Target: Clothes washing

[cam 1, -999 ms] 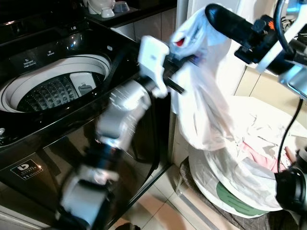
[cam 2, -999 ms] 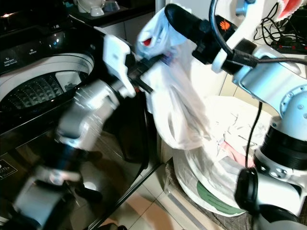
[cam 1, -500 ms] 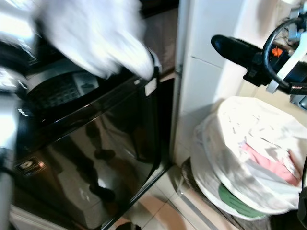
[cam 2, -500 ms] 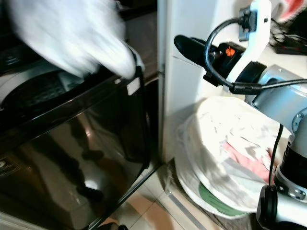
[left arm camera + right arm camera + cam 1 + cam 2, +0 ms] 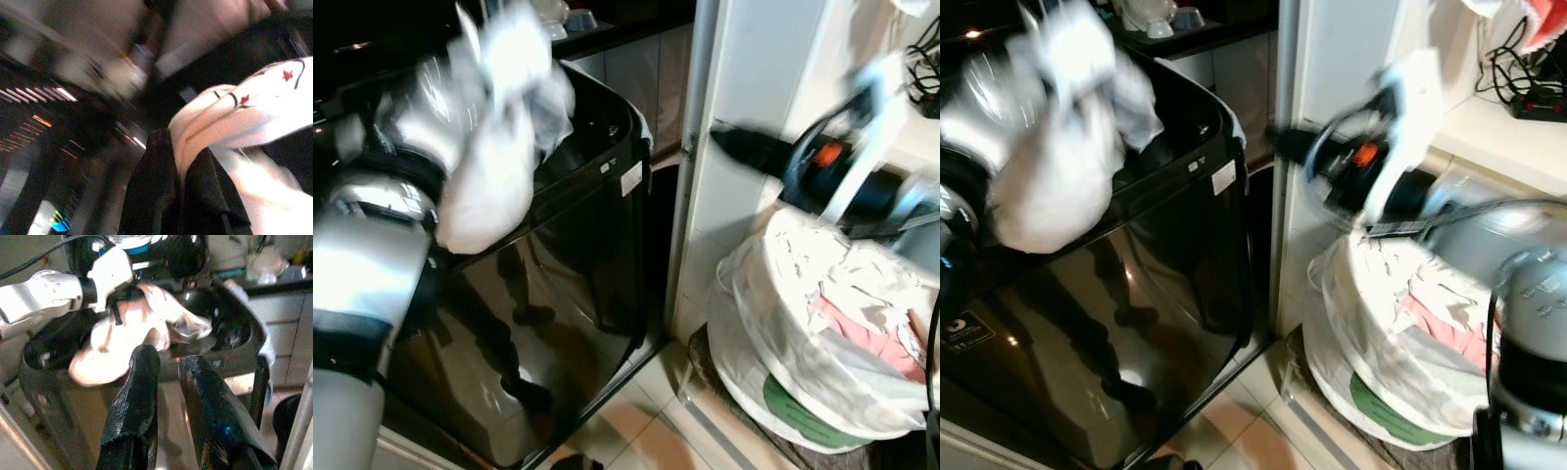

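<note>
Left arm [image 5: 362, 284] fills the near left of the head views, blurred, raised over the black washing machine [image 5: 558, 294]. Left gripper [image 5: 188, 169]: in its wrist view the two black fingers [image 5: 151, 196] sit close together with a fold of white cloth pinched between them; small red stars and dark lines are printed on the cloth. The same white garment [image 5: 494, 166] appears in the left eye view as a bunched, motion-blurred bundle hanging over the top front edge of the washing machine, above its glossy front panel. Whether any of it touches the rim cannot be told through the blur. To the right of the machine, low near the tiled floor [image 5: 636, 421], stands a laundry basket [image 5: 793, 416] lined with a white bag and heaped with white clothes [image 5: 822, 284] and a pink piece [image 5: 867, 338]. Right gripper [image 5: 168, 367]: the fingers [image 5: 139, 396] stand a narrow gap apart with nothing between them; in the left eye view this gripper [image 5: 734, 147] hangs above the basket, pointing toward the machine, blurred. Behind the basket rises a white wall [image 5: 754, 59]. A dark shelf with small bowls [image 5: 1160, 20] lies farther back, beyond the machine.
</note>
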`<state>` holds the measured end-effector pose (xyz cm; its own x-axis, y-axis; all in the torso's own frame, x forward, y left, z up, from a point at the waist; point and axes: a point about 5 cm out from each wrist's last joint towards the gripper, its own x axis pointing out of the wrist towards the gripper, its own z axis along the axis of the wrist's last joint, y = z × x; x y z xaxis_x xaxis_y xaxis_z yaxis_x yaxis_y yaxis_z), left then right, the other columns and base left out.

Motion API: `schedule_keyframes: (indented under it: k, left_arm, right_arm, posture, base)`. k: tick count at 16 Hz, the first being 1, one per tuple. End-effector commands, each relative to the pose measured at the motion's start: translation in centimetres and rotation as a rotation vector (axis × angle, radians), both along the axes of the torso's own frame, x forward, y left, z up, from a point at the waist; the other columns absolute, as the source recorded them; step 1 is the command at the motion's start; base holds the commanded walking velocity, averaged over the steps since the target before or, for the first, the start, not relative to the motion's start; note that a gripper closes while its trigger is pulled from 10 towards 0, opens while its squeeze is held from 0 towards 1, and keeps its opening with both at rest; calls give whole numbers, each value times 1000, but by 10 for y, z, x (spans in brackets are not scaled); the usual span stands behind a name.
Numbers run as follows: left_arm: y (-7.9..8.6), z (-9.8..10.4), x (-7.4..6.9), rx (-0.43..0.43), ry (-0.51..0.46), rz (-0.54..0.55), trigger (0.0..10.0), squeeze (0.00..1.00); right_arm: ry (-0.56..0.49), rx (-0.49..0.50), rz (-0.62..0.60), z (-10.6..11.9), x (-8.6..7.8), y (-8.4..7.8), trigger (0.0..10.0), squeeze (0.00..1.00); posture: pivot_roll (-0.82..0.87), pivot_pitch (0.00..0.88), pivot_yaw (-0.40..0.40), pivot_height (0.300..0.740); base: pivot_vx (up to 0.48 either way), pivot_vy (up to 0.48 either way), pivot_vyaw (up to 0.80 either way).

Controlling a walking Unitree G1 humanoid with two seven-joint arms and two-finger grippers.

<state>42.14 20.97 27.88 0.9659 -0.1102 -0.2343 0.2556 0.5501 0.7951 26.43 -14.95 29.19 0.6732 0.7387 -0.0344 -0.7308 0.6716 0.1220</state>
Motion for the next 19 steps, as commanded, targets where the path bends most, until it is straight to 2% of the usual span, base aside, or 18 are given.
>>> schedule_keyframes:
  k: [1,2,5,8,9,10,11,12,13,14,15,16,17,18,19]
  left_arm:
    - [14,-9,-4,25,125,64,10000,1000]
    - [20,-15,-6,64,179,93,10000,1000]
    - [28,-11,-10,115,274,75,10000,1000]
    - [29,-9,-11,105,303,64,10000,1000]
    - [31,2,-9,114,205,97,10000,1000]
    - [32,9,-8,117,139,118,10000,1000]
    - [32,26,-5,128,-6,149,10000,1000]
    - [30,54,-5,143,-207,172,10000,1000]
    - [23,70,-5,114,-295,138,10000,0]
    - [13,75,-4,41,-317,79,10000,0]
    - [1,74,-3,-129,-281,-3,10000,0]
    - [-16,67,-2,-318,-206,-135,10000,0]
    - [-28,61,-2,-425,-151,-226,10000,0]
    - [-35,58,-2,-482,-123,-280,10000,0]
    - [-63,41,-5,-580,-55,-464,10000,0]
  right_arm:
    - [-3,-53,45,-2,-6,6,10000,0]
    - [-3,-61,57,-3,-8,7,10000,0]
    - [6,-72,58,-6,-7,6,10000,0]
    - [20,-80,24,-11,-2,2,10000,0]
    - [29,-66,-60,-11,8,-4,10000,0]
    - [33,-59,-93,-12,12,-7,10000,0]
    - [34,-55,-137,-12,16,-11,10000,0]
    - [35,-55,-195,-13,21,-16,10000,0]
    - [39,-57,-233,-14,24,-21,10000,0]
    - [47,-75,-285,-19,27,-26,10000,0]
    - [66,-110,-361,-29,33,-34,10000,0]
    - [92,-132,-454,-43,42,-44,10000,0]
    - [116,-138,-521,-54,49,-53,10000,0]
    - [130,-143,-563,-61,53,-59,10000,0]
    - [165,-220,-693,-89,66,-81,10000,1000]
  posture:
    - [-113,0,92,740]
    - [-113,0,92,740]
    - [-113,0,92,740]
    - [-101,0,70,740]
    - [-98,0,69,740]
    - [-92,0,68,740]
    - [-91,0,68,740]
    - [-90,0,69,740]
    - [-89,0,73,740]
    - [-91,0,76,740]
    - [-97,0,91,740]
    - [-101,0,106,740]
    - [-99,0,109,740]
    - [-99,0,109,740]
    - [-86,0,116,740]
  base:
    - [0,0,0]
    - [0,0,0]
    - [0,0,0]
    - [0,0,0]
    - [0,0,0]
    - [0,0,0]
    - [0,0,0]
    - [0,0,0]
    - [0,0,0]
    - [0,0,0]
    - [0,0,0]
    - [0,0,0]
    - [0,0,0]
    - [0,0,0]
    - [0,0,0]
